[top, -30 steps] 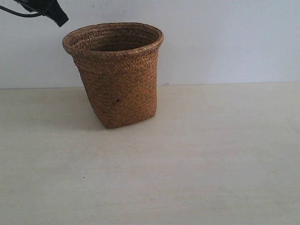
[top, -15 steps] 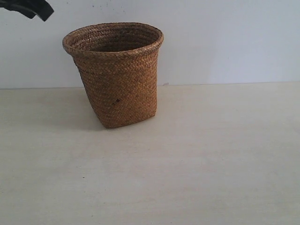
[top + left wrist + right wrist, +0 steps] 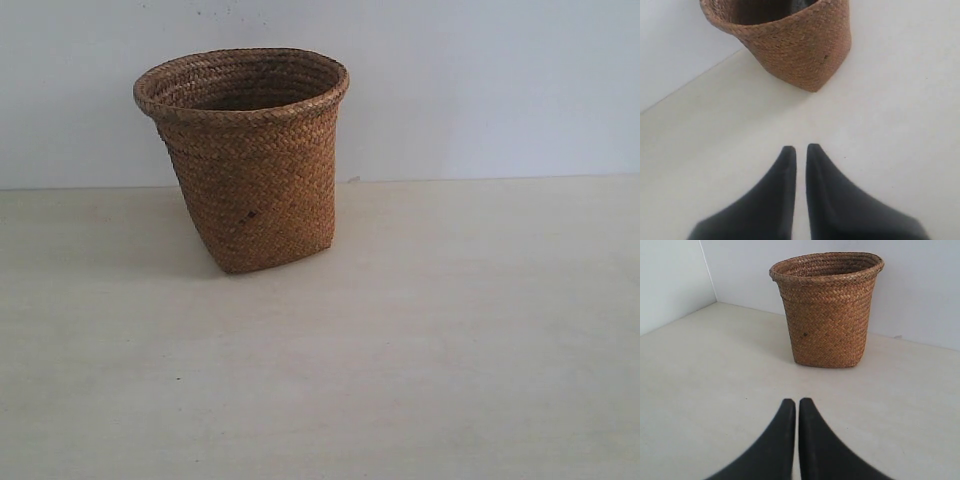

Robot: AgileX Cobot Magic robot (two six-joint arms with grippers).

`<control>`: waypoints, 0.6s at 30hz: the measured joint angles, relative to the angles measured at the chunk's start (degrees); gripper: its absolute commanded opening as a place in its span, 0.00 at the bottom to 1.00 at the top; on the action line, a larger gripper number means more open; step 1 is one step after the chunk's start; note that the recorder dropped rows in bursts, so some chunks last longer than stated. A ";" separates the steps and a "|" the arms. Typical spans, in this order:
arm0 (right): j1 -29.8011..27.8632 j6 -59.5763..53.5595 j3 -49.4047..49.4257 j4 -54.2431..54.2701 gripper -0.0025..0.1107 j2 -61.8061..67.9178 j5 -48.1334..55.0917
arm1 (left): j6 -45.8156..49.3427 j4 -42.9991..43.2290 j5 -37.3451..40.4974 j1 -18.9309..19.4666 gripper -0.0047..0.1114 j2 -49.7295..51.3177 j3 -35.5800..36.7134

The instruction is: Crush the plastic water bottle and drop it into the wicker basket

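Observation:
The wicker basket point(image 3: 248, 160) stands upright on the pale table, left of centre in the exterior view, and shows again as basket point(image 3: 785, 37) and basket point(image 3: 827, 310) in the wrist views. The plastic water bottle is partly visible inside the basket in the left wrist view; the basket's inside is dark and mostly hidden. Neither arm appears in the exterior view. My left gripper point(image 3: 801, 148) hangs above bare table short of the basket, jaws nearly together with a thin gap and nothing between them. Facing the basket's side from a distance, my right gripper point(image 3: 796, 401) is shut and empty.
A pale table point(image 3: 450, 330) runs to a white back wall point(image 3: 500, 90). In the right wrist view a side wall point(image 3: 670, 280) meets the back wall at a corner near the basket.
The dark left arm, seen at the upper left of the exterior view above the basket's rim, has moved left and out of that view.

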 measured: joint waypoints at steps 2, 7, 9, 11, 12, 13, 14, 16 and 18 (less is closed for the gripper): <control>0.00 0.00 0.00 0.00 0.02 0.00 0.00 | 0.00 -0.27 1.17 0.00 0.07 -3.00 0.40; 0.00 0.00 0.00 0.00 0.02 0.00 0.00 | 0.00 -0.36 1.46 0.00 0.07 -9.06 0.51; 0.00 0.00 0.00 0.00 0.02 0.00 0.00 | 0.00 -0.36 1.46 0.00 0.07 -10.92 0.51; 0.00 0.00 0.00 0.00 0.02 0.00 0.00 | -0.33 -0.75 1.46 0.00 0.07 -12.70 0.51; 0.00 0.00 0.00 0.00 0.02 0.00 0.00 | -0.86 -0.90 1.46 0.00 0.07 -13.47 0.51; 0.00 0.00 0.00 0.00 0.02 0.00 0.00 | -2.20 -1.14 1.46 0.00 0.07 -14.56 0.51; 0.00 0.00 0.00 0.00 0.02 0.00 0.00 | -3.31 -1.14 1.35 0.00 0.07 -15.32 0.51; 0.00 0.00 0.00 0.00 0.02 0.00 0.00 | -6.12 -1.18 0.46 0.00 0.07 -16.72 1.14; 0.00 0.00 0.00 0.00 0.02 0.00 0.00 | -7.53 -1.18 -1.59 0.00 0.07 -18.06 2.96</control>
